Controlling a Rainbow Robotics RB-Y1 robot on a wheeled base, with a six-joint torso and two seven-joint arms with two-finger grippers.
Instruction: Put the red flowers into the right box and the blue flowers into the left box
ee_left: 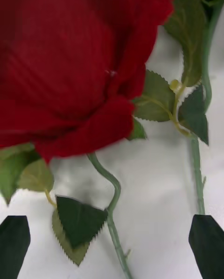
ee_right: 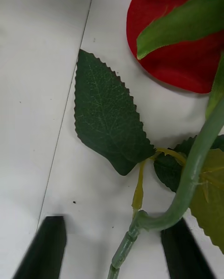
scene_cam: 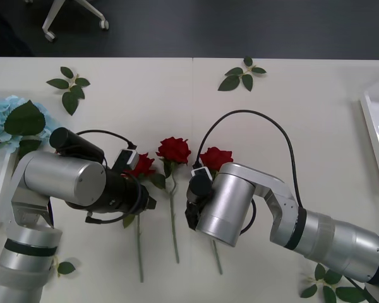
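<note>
I've got three red flowers lying mid-bench. My left gripper and right gripper each straddle a stem, fingers apart. Blue flowers sit far left.

Mid-table, three roses side by side with stems toward the robot — left gripper over the leftmost, right gripper over the rightmost — hydrangeas at the far left, a tray at the far right.

Bright even light, soft shadows; left wrist's close bloom blurred.
</note>
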